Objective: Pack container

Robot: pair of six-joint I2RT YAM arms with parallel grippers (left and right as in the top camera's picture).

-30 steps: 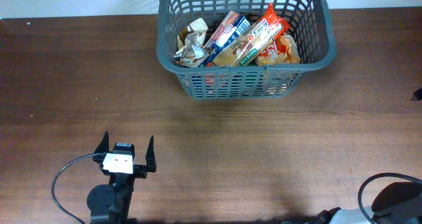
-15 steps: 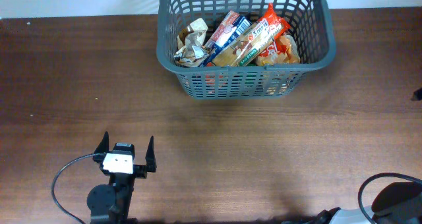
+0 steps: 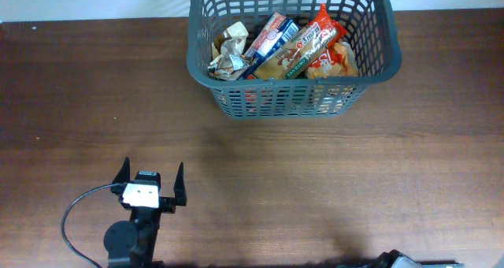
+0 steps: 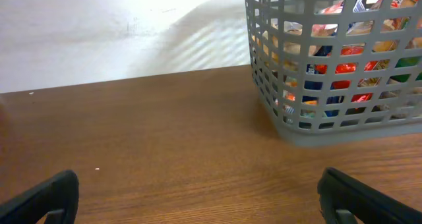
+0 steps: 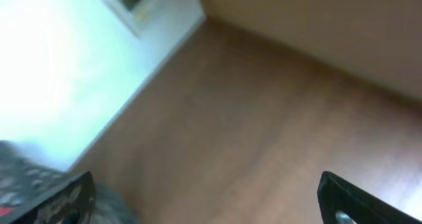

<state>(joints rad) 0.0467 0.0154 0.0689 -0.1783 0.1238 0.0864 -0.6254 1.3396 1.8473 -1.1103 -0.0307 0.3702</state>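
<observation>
The container, a dark grey lattice-sided basket, stands at the far middle of the table and holds several snack packets, among them a red one and a crumpled silver wrapper. In the left wrist view the basket is at the upper right. My left gripper is open and empty near the front left, far from the basket; its fingertips show in the left wrist view. My right gripper is open and empty in a blurred wrist view; it is out of the overhead view.
The brown wooden table spreads around the basket. A black cable loops beside the left arm. A white wall rises behind the table's far edge.
The right arm's dark gripper at the bottom right corner has dropped out of the overhead view. The left arm and the basket have not moved.
</observation>
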